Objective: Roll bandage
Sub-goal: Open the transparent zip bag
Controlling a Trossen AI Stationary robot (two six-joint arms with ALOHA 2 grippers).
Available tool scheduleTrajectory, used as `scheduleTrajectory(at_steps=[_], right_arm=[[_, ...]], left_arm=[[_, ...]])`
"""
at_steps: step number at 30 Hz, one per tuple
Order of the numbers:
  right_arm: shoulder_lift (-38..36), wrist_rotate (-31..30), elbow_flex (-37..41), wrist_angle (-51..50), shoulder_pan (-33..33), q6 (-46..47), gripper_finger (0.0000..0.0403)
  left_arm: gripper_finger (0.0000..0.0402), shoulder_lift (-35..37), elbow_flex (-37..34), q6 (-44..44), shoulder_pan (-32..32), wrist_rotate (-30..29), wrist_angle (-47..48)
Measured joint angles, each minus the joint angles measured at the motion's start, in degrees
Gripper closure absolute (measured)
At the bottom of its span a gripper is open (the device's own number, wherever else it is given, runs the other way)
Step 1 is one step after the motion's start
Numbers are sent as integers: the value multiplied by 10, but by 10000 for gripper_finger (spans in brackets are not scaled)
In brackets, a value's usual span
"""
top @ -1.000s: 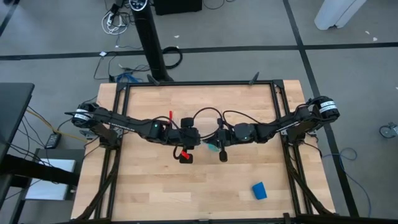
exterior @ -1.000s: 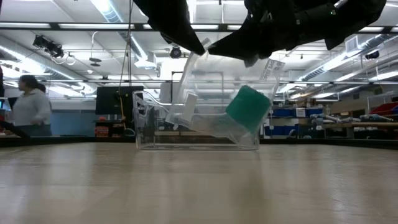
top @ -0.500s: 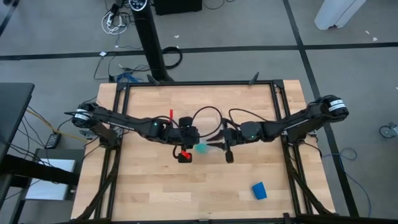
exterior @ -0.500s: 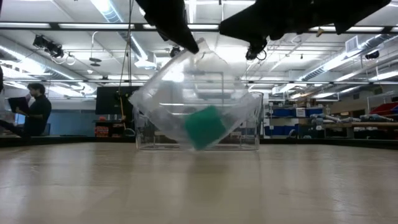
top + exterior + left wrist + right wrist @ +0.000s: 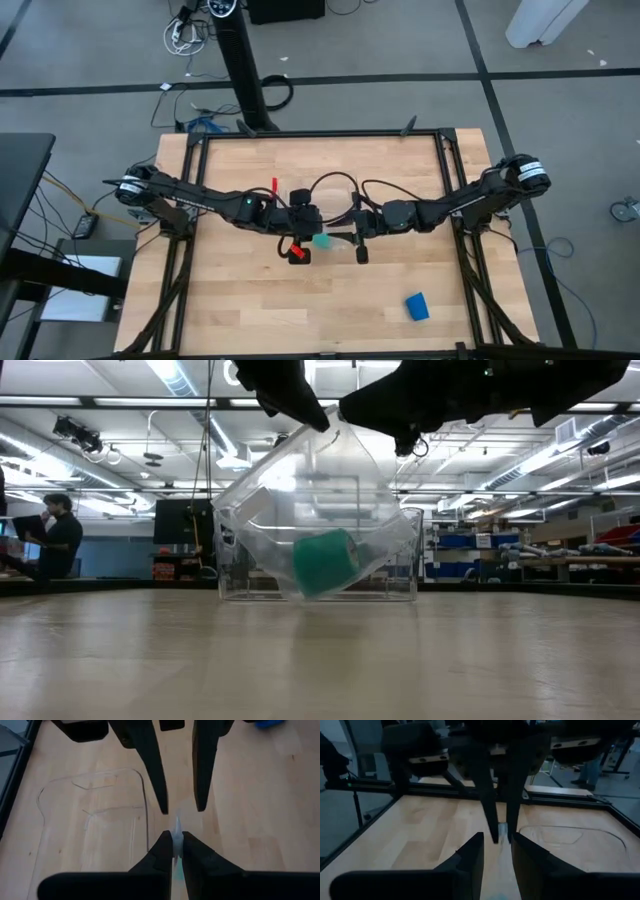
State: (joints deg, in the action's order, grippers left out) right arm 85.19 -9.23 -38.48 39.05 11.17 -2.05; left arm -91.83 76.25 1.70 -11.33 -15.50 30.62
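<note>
A clear plastic bag (image 5: 315,510) hangs tilted above the table's middle with the bandage, a teal roll (image 5: 324,563), lying in its low part. My left gripper (image 5: 177,836) is shut on the bag's upper edge. My right gripper (image 5: 496,840) faces it a short way off, open, fingers (image 5: 200,795) on either side of the edge's line and touching nothing. A small blue block lies on the table toward the near right, away from both grippers. My left gripper pinches the thin clear edge (image 5: 177,826) of the bag between its two fingers, at the bag's upper corner (image 5: 325,422). The fingers slant down from the table's left side. The bag hangs tilted below them, with the teal roll resting inside at the bottom.
A clear tray (image 5: 90,820) lies on the table behind the held bag, seen as a clear box (image 5: 400,585) in the low view. Black frame rails (image 5: 320,134) run around the wooden table. A person (image 5: 55,540) stands in the room beyond.
My right gripper has opened and let go of the bag's edge. The bag's freed side has swung down, so it now hangs from my left gripper alone. The teal roll has slid down inside it toward the table's left, into the low part.
</note>
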Motion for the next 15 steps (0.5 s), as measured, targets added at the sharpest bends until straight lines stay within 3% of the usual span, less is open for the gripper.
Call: scheduleTrajectory(at_steps=[15], right_arm=[[0,-11,0,17,-7,-20,322]], left_arm=[[372,-5,0,-16,0,-8,-40]])
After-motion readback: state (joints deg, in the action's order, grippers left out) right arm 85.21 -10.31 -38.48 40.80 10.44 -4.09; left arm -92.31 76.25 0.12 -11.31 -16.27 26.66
